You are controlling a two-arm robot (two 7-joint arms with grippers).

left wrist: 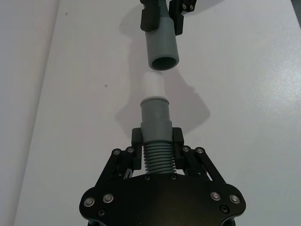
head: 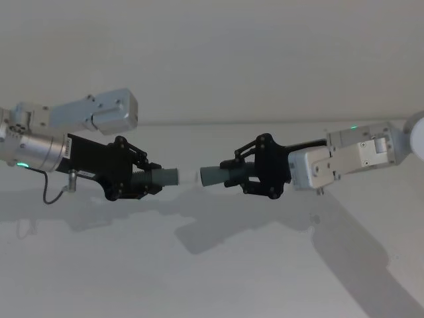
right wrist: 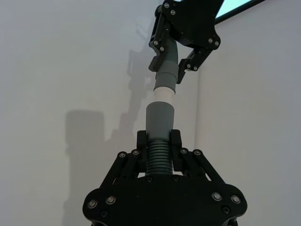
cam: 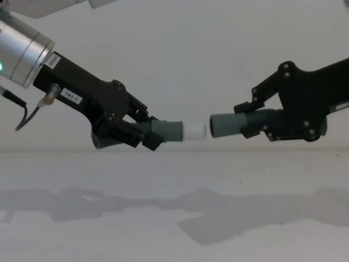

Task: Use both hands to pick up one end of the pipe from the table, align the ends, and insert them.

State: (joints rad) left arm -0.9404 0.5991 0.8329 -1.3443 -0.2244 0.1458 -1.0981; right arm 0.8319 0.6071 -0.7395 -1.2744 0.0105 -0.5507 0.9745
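As left tool [cam: 155,132] and right tool [cam: 244,121] each clamp one pipe piece [cam: 172,131], white stub [cam: 195,131] faces grey mouth [cam: 212,125].

A plain white wall [cam: 180,49] stands behind the matte white surface [cam: 283,174], meeting it along a faint straight seam. Soft grey shadows [cam: 218,226] lie across the surface. The right wrist view catches a bright pale strip [right wrist: 237,5].

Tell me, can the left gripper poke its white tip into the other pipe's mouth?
Probably yes. The left gripper holds its white tip just short of the open mouth in the right gripper, roughly lined up, nothing between.
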